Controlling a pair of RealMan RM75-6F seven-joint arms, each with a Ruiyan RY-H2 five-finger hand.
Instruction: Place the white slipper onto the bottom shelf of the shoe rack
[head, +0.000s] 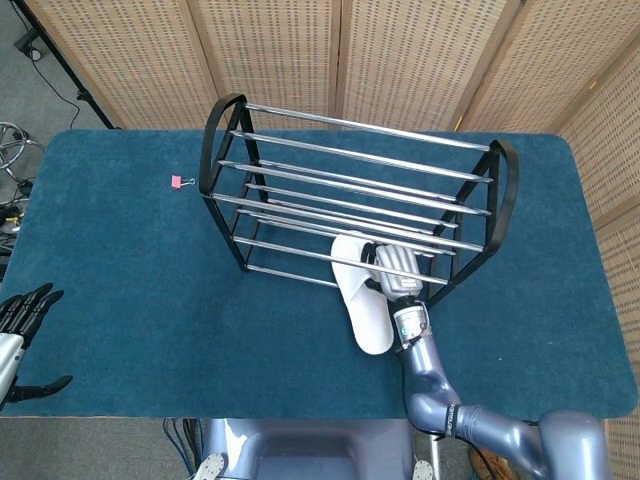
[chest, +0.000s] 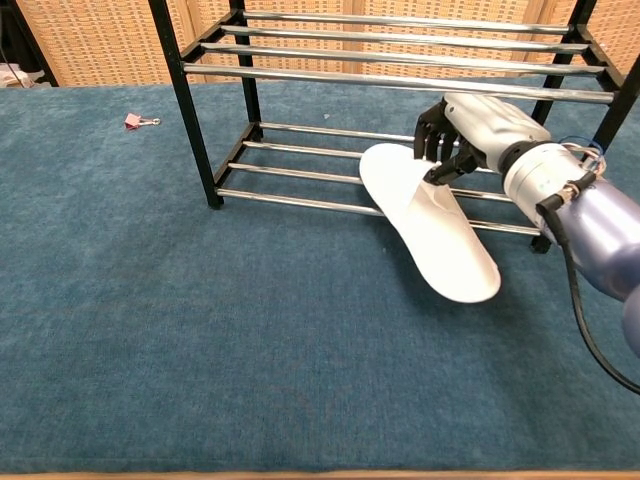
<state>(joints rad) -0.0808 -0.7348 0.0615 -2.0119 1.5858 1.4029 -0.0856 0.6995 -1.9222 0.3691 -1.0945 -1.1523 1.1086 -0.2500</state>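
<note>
Right hand (chest: 478, 133) holds the white slipper (chest: 428, 222) at its upper, fingers curled over the strap edge on the rack side. Same hand in head view (head: 394, 270), sitting under the rack's front rails.

Slipper is tilted: toe end lies over the front rails of the shoe rack (head: 352, 195) bottom shelf, heel end points toward the desk's near edge and sticks out past the rack front. Head view shows the slipper (head: 365, 300) about half under the rails, half out. Cannot tell if the heel touches the desk (chest: 150, 330) or hangs just above it.

Rack stands mid-desk toward the far edge, black end frames, chrome rails, long side roughly parallel to the far edge. Slipper enters right of the rack's centre, near the right end frame.

Left hand (head: 20, 330) is at the desk's near left corner, well apart from everything, fingers spread, holding nothing. Not seen in chest view.

Small pink binder clip (head: 181, 182) lies on the desk just left of the rack's left end frame; also visible in chest view (chest: 139, 121).
</note>
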